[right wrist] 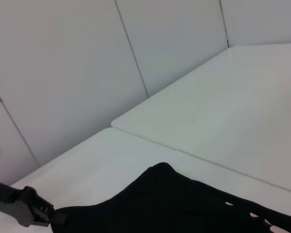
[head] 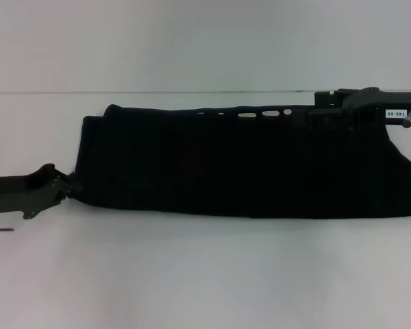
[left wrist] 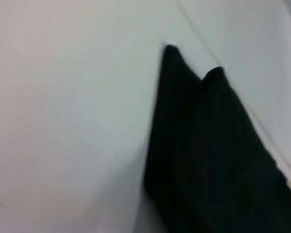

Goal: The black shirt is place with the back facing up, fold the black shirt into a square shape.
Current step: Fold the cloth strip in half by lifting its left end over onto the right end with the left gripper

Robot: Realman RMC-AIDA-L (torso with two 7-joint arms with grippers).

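Black shirt (head: 246, 164) lying as a long band across the white table (head: 192, 274) — already folded lengthwise (whitish lettering peeking along far edge). Left gripper (head: 67, 186) at shirt's left end, right gripper (head: 315, 113) at its far right corner; left jaws closed on the cloth, right jaws open. Next, probably: fold band crosswise toward a square, needing firm pinches at the ends.

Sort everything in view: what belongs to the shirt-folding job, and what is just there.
Job:
- large black soft cloth shirt, folded into a long band
- left gripper, at its left end
- right gripper, at its far right edge

Just there:
- white table
- white wall panels
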